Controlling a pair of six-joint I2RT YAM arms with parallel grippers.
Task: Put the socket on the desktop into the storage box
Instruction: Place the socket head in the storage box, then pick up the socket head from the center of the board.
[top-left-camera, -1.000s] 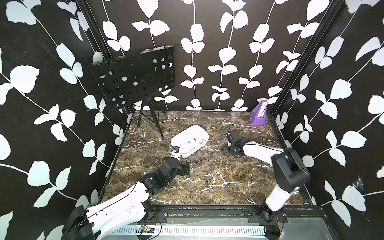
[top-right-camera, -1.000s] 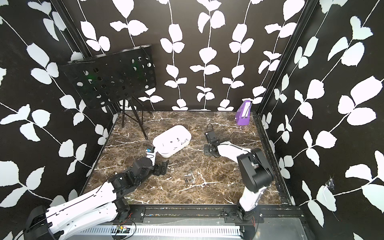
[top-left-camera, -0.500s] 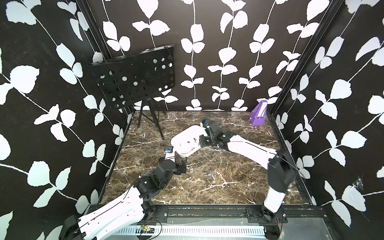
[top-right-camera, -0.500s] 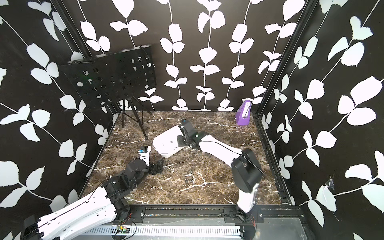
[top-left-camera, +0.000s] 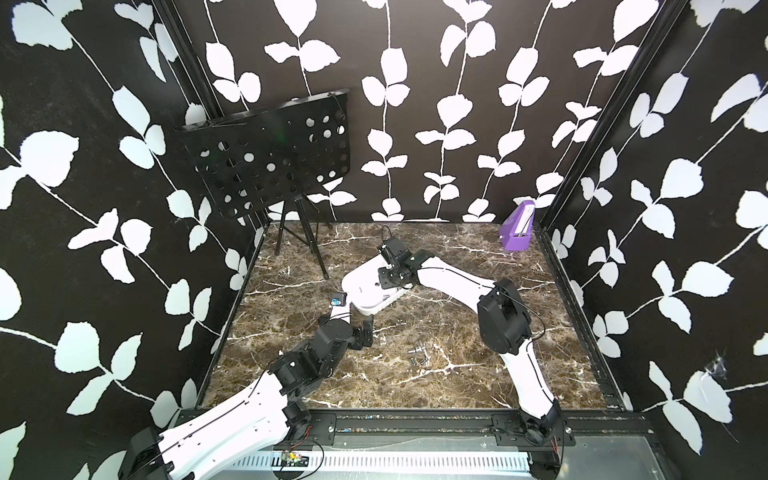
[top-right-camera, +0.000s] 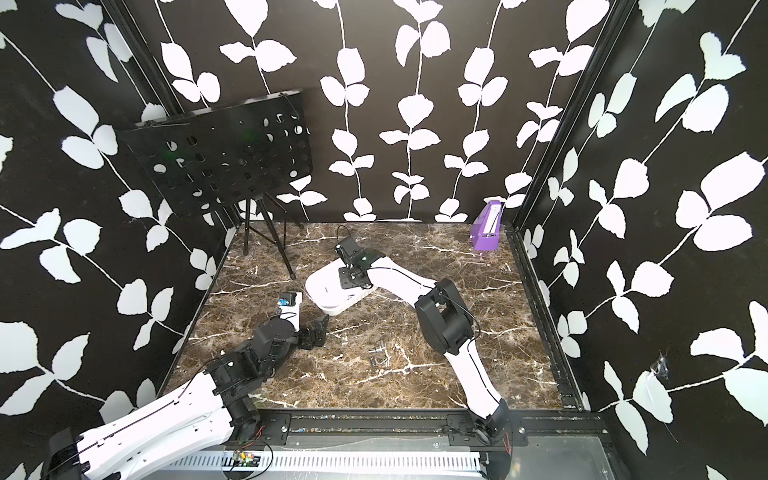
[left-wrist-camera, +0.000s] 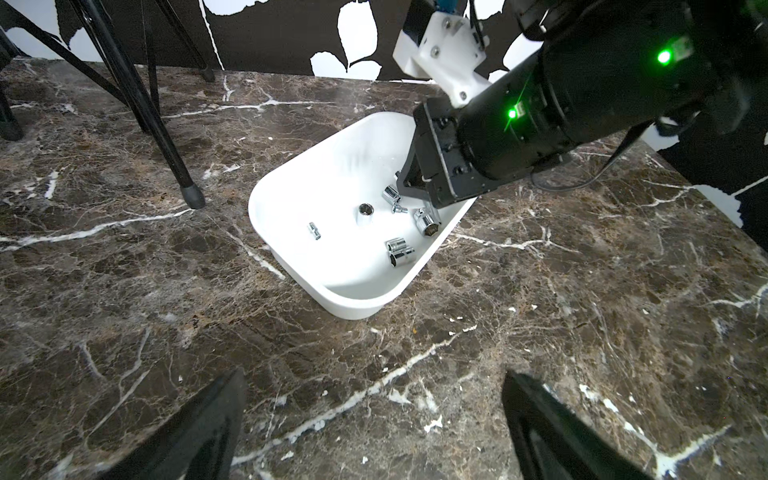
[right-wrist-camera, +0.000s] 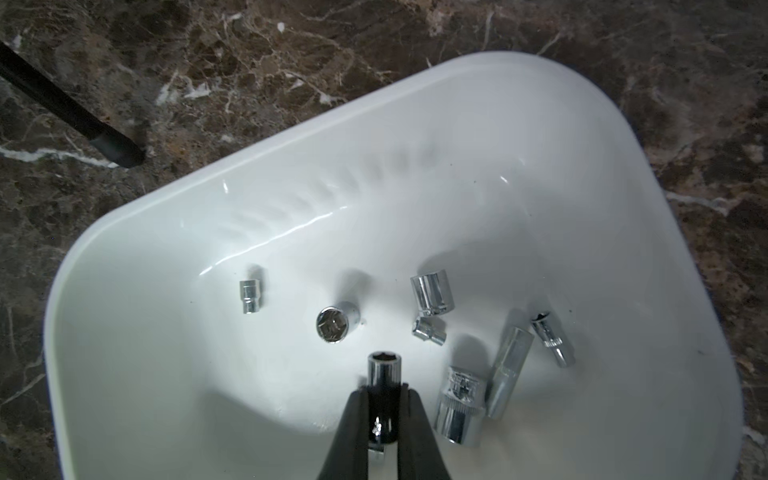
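My right gripper (right-wrist-camera: 384, 388) hangs over the white storage box (right-wrist-camera: 415, 166), shut on a small chrome socket (right-wrist-camera: 384, 372) that sticks out past its fingertips just above the box floor. Several more sockets (right-wrist-camera: 432, 293) lie loose in the box. In both top views the right gripper (top-left-camera: 395, 276) covers the box's (top-left-camera: 363, 293) far end. A few sockets (top-left-camera: 417, 357) still lie on the marble desktop (top-left-camera: 457, 386), also seen in a top view (top-right-camera: 379, 356). My left gripper (left-wrist-camera: 374, 415) stands open and empty over bare desktop, short of the box (left-wrist-camera: 332, 174).
A black music stand (top-left-camera: 270, 162) stands at the back left; one tripod foot (left-wrist-camera: 193, 199) rests close to the box. A small purple box (top-left-camera: 517, 230) sits in the back right corner. Patterned walls close in three sides, and a black rail (top-left-camera: 415, 419) runs along the front.
My right arm has swung left from the desktop's right side to above the storage box, carrying the socket. The left arm has barely shifted.
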